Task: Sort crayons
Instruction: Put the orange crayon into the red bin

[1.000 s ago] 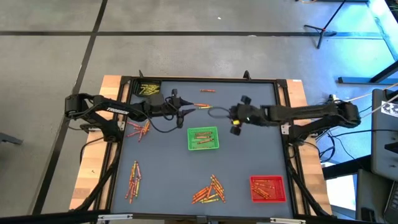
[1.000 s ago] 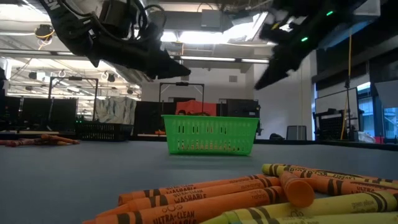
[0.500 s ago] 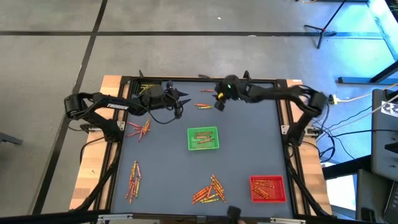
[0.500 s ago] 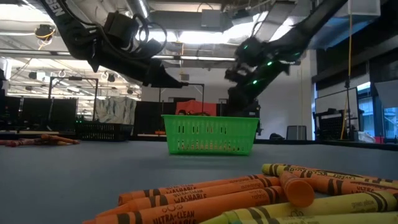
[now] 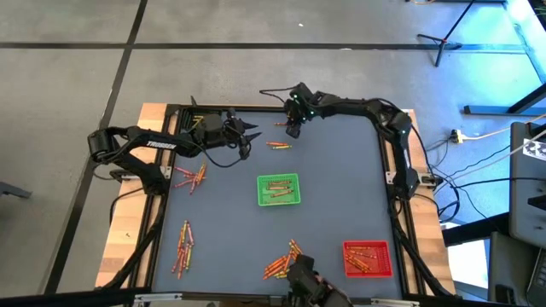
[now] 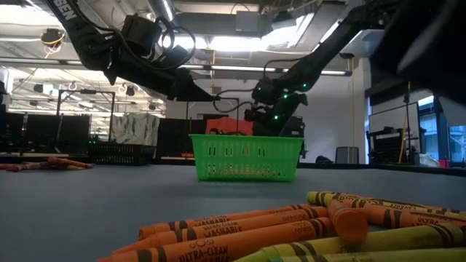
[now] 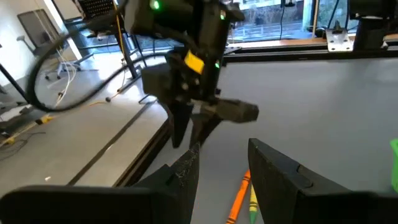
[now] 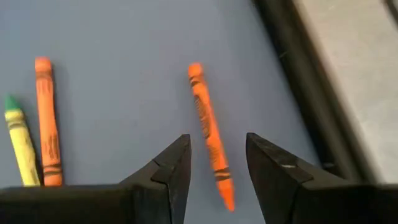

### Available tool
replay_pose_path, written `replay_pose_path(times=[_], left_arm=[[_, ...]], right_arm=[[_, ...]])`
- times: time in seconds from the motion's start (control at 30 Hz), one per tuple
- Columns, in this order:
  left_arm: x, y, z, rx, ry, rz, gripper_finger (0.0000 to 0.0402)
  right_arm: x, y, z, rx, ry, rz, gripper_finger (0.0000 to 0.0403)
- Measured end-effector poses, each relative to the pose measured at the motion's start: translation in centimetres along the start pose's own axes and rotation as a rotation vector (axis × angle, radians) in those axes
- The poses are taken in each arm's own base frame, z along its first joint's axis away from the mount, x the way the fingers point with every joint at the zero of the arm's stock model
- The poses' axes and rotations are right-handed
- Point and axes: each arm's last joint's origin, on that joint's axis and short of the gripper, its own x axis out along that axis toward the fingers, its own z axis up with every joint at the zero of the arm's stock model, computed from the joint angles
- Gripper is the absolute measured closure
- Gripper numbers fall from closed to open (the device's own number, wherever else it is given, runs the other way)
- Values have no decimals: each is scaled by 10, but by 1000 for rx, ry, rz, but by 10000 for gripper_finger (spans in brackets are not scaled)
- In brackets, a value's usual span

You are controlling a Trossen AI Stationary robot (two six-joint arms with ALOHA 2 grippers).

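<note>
My right gripper point(image 5: 293, 130) hangs open near the table's far edge, over a lone orange crayon point(image 8: 204, 124) that lies flat. In the right wrist view the crayon's near end shows between the two fingers point(image 8: 177, 163); I cannot tell whether they touch it. An orange and a yellow crayon point(image 5: 278, 146) lie side by side just nearer, in front of my left gripper point(image 7: 224, 171). That gripper is open with nothing in it, held almost level above the table left of the right one. More crayons lie in loose piles point(image 5: 286, 260), point(image 5: 182, 247), point(image 5: 192, 176).
A green tray point(image 5: 279, 189) with crayons stands mid-table. A red tray point(image 5: 368, 258) with crayons stands at the near right corner. A raised black frame point(image 5: 281, 109) runs close behind the right gripper. A dark object point(image 5: 305, 286) pokes in over the near edge.
My right gripper has swept from the table's middle toward the far edge and leftward, sinking and tipping downward over the lone orange crayon. My left gripper has swung a little toward the far edge. Neither gripper's fingers changed. A dark object has come in at the near edge.
</note>
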Motion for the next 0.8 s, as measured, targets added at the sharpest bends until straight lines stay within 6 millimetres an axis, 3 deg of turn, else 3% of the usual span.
replay_pose_path(times=[0.23, 0.4, 0.5, 0.7, 0.8], left_arm=[[0, -2, 0, -6, 8, -8, 281], [0, -7, 1, -1, -2, -24, 280], [0, -8, 2, 0, -6, -27, 280], [0, -8, 2, 7, -10, -26, 280], [0, -8, 2, 8, -11, -26, 280]], right_arm=[[16, 0, -10, -29, 44, 10, 253], [17, 0, -10, -64, 53, 1, 259], [17, 0, -10, -92, 58, 6, 289], [17, 1, -11, -123, 67, 7, 384], [17, 1, -11, -123, 73, -4, 391]])
